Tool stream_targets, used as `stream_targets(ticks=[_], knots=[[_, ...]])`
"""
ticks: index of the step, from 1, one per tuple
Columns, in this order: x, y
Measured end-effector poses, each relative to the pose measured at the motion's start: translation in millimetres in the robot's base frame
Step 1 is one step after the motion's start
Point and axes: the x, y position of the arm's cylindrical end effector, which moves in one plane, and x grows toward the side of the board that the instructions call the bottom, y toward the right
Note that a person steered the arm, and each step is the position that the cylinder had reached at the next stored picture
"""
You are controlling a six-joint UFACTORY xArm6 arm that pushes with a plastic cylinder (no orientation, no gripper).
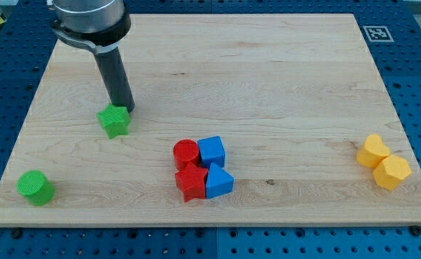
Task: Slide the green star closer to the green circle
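The green star [115, 120] lies on the wooden board at the view's left, above centre height. The green circle [35, 187] stands near the board's bottom-left corner, well apart from the star. My tip [124, 110] is at the star's upper right edge, touching or nearly touching it. The dark rod rises from there toward the view's top left.
A cluster of a red cylinder [186, 153], a blue cube [211, 151], a red star-like block [191, 183] and a blue triangle [219, 181] sits at bottom centre. Two yellow blocks [383, 162] lie at the right edge. The board's left edge [23, 122] is close.
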Motion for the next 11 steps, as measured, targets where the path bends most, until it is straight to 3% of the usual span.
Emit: stream_targets(ticks=[1, 2, 4, 7, 9, 11], knots=[[0.1, 50.6], [4.2, 53.3], [27.7, -6.7], [26.4, -40.3], [-9.4, -62.2], [23.6, -65.8]])
